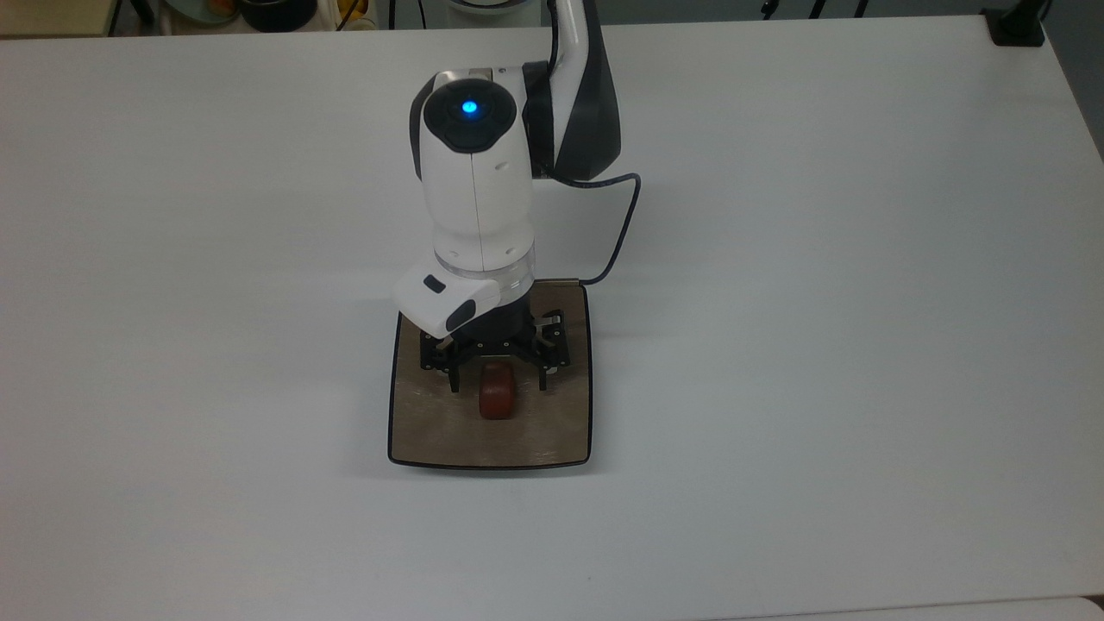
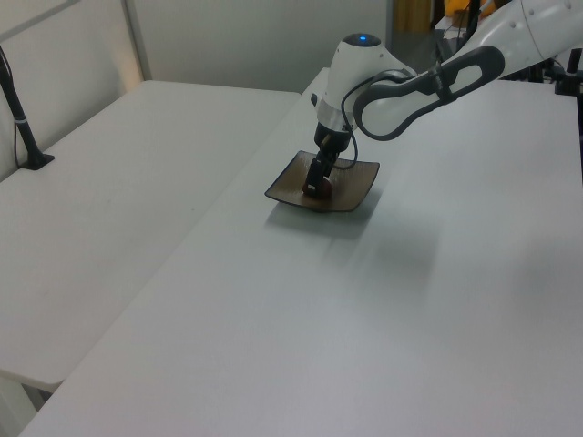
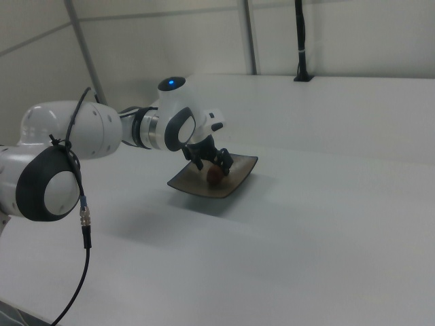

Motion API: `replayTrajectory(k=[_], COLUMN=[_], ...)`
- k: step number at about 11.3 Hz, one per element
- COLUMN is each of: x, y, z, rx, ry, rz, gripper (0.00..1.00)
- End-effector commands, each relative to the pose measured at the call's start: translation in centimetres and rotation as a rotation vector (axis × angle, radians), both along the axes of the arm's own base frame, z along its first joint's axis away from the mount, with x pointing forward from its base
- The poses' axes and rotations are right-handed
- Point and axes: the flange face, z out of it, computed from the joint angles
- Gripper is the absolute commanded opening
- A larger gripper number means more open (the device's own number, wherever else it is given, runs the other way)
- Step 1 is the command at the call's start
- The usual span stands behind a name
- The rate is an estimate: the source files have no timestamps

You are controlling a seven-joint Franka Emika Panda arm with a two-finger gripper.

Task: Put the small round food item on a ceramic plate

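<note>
The plate point(image 1: 448, 431) was seen lying flat on the white counter point(image 1: 819, 302), and everything else is placed against it. The food item point(image 1: 498, 400) rested on the plate's surface, near its middle and slightly toward the bottom edge in the top view; in the right view it point(image 3: 214, 175) sat low on the plate point(image 3: 234, 182), inside the thin dark rim. The jaws point(image 1: 497, 376) were held directly over the plate, spread apart and released, one finger point(image 1: 452, 373) standing off each side of the food item with a visible gap, so nothing was gripped. In the left view the jaws point(image 2: 313, 188) were seen just above the plate point(image 2: 357, 193), pointing down at it. The arm point(image 1: 474, 198) reached over the plate's far edge in the top view, a blue light lit on its upper joint. A dark cable point(image 1: 623, 224) was looped beside the arm, ending near the plate's upper right corner in the top view.
</note>
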Motion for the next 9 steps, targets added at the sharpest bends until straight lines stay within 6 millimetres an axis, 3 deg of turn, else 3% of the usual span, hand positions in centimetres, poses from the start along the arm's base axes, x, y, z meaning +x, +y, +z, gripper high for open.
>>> replayTrajectory(k=[1,4,9], x=[-1.5,-5.1,-15.0], y=[0.8,0.0,-1.6], z=[5.7,14.6,28.7], rx=[0.010,-0.006,-0.009], ry=[-0.047,0.037,0.172], rz=[0.001,-0.001,-0.055], gripper=[1.00,1.00,1.00])
